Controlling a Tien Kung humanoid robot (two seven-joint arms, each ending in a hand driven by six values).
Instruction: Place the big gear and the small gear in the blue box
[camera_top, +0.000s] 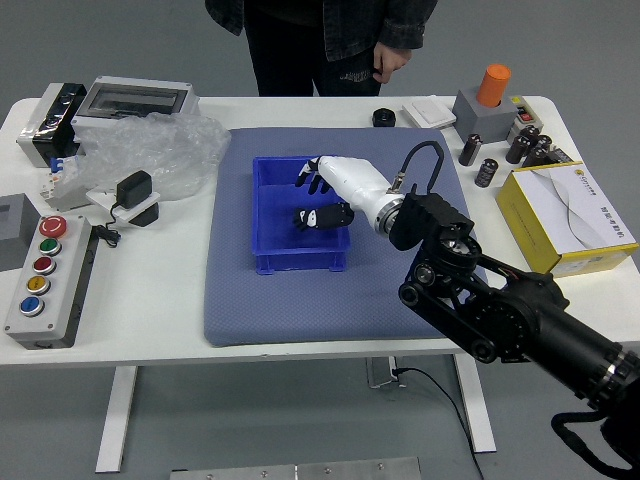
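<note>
- The fingers (318, 184) of the right hand (352, 182) were parted and loosely bent, with the thumb (324, 216) apart on the near side; no grasped object showed.
- The right hand lay over the blue box (298, 258), reaching across its right wall, fingertips toward the left.
- The big gear and the small gear could not be made out, so their place and axis could not be told.
- The blue box stood upright, open side up, its long axis running from the near to the far side of the bench (150, 335).
- It rested on the grey-blue mat (270, 318), left of the mat's middle.
- The right arm (510, 315) slanted in from the lower right, over the mat.
- A round black part (383, 118) sat near the bench's far edge, beyond the mat.
- A person (315, 45) stood at the far side, one hand (390, 61) lowered in front of the body.
</note>
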